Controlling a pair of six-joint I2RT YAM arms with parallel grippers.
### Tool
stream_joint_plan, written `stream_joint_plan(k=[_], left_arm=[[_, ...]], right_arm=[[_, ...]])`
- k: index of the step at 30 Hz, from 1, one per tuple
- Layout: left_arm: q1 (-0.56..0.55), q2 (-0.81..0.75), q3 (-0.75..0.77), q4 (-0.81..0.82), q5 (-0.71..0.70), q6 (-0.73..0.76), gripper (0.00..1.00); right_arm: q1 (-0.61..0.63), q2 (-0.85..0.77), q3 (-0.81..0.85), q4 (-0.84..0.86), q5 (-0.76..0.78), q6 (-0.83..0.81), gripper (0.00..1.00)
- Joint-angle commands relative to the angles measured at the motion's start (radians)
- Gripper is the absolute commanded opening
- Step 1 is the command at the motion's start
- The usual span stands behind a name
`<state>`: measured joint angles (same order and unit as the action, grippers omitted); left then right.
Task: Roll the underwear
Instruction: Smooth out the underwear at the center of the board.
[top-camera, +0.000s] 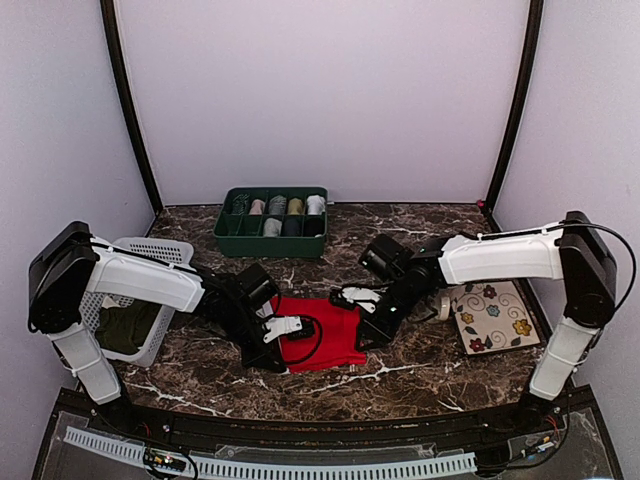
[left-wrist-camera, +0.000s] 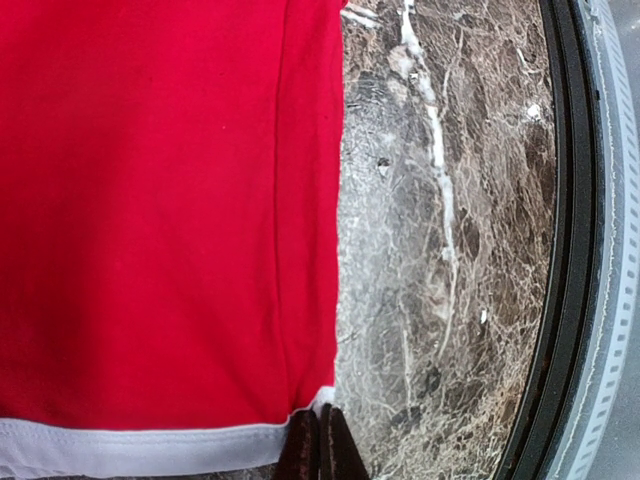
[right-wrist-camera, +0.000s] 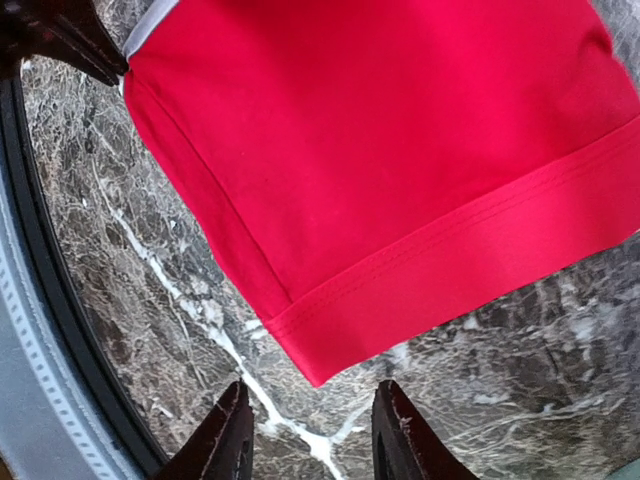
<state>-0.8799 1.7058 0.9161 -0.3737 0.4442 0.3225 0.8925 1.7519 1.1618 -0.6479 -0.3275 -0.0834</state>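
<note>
WALLS: plain pale-lilac back wall (top-camera: 320, 90) and side walls (top-camera: 50, 120) | CORNERS: black corner posts (top-camera: 128, 110) slanting outward toward the top | WORKTOP (top-camera: 400, 225): dark brown marble pattern, white veins | NEAR EDGE: black rim (top-camera: 300, 432), then white slotted strip (top-camera: 300, 466) | LIGHT: soft, even

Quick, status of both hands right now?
Left hand: closed, pinching the red underwear at its white waistband corner.
Right hand: open, empty, just off the leg hem.
</note>
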Motion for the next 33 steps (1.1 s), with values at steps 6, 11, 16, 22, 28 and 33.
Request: stream_joint_plan(k=[6,11,16,22,28,33], left_arm=[[-0.004,0.014,0.003,-0.045,-0.027,0.007,0.0],[-0.004,0.018,0.008,-0.047,-0.031,0.009,0.0],[-0.004,0.023,0.01,-0.049,-0.033,0.009,0.0],[-0.004,0.025,0.014,-0.048,-0.035,0.011,0.0],[-0.004,0.03,0.016,-0.051,-0.035,0.012,0.0],[-0.004,0.025,0.012,-0.051,-0.034,0.013,0.0]], right_arm=[[0.071,-0.049,-0.08,0.128,0.13,-0.096,0.36],[0.094,-0.014,-0.09,0.153,0.13,-0.095,0.34],[0.101,0.032,-0.068,0.157,0.165,-0.097,0.28],[0.115,0.054,-0.069,0.146,0.194,-0.117,0.26],[0.12,0.029,-0.059,0.125,0.234,-0.116,0.03],[0.121,-0.023,-0.026,0.079,0.235,-0.116,0.0]])
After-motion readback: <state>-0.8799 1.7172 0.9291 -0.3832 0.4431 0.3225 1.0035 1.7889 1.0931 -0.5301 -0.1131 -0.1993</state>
